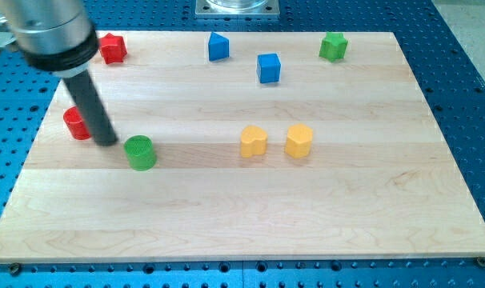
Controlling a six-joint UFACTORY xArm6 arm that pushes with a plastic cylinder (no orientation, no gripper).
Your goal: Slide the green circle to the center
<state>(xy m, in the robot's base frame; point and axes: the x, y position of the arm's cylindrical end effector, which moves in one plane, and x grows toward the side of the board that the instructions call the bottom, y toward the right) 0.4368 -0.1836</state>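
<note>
The green circle is a short green cylinder on the wooden board, left of the middle. My tip is the lower end of a dark rod coming down from the view's top left. It stands just left of the green circle and slightly above it in the view, with a small gap between them. A red cylinder sits right behind the rod on its left, partly hidden by it.
A red star block lies at the top left. A blue block and a blue cube lie at the top middle. A green star block is at the top right. Two yellow blocks sit near the centre.
</note>
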